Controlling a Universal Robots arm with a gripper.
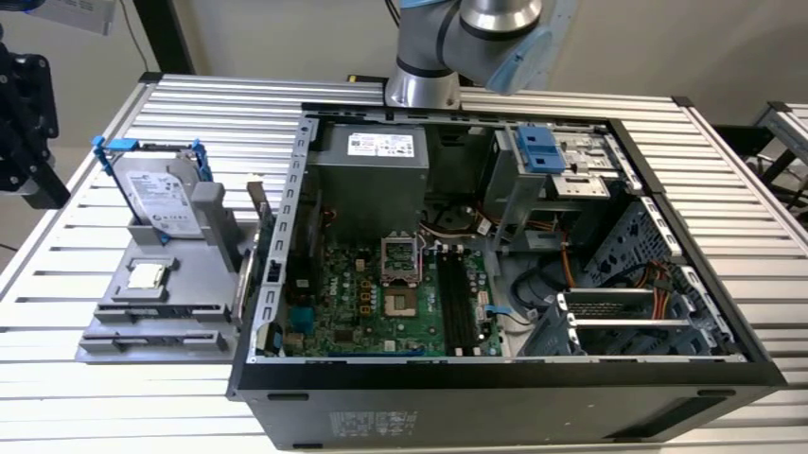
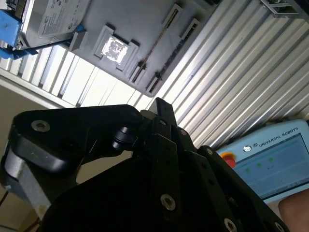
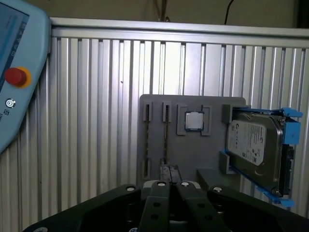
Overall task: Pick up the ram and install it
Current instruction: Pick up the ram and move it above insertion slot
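In the first wrist view the gripper (image 3: 170, 183) hangs above a grey tray (image 3: 193, 162) on the slatted table (image 3: 96, 96). Its fingers stand together with only a thin seam between them and nothing held. The ram (image 3: 166, 137) stands on edge in a pair of tray brackets just ahead of the fingertips. Its long axis runs straight away from them, in line with that seam, so the flat faces look to lie across the fingers' closing direction. Another pair of brackets (image 3: 146, 140), also holding a ram stick, sits just beside the ram on one side, and a small square chip (image 3: 194, 121) is near it on the other. A hard drive (image 3: 253, 145) in a blue frame stands beyond the chip, well apart from the ram. A control tablet (image 3: 14, 72) shows at the table's far side. In the second wrist view the ram (image 2: 155, 43) reads as a thin slanted line beside the chip (image 2: 114, 48). The gripper (image 2: 161, 108) is clearly apart from it, with open air between. In the exterior view the arm (image 1: 467, 38) rises behind the open computer case (image 1: 505, 397), and the tray (image 1: 189, 288) lies against the case on the exterior view's left. The ram is too thin to pick out among the tray's front rails. The long black slots (image 1: 455, 293) on the board inside the case look empty and have open room above them.
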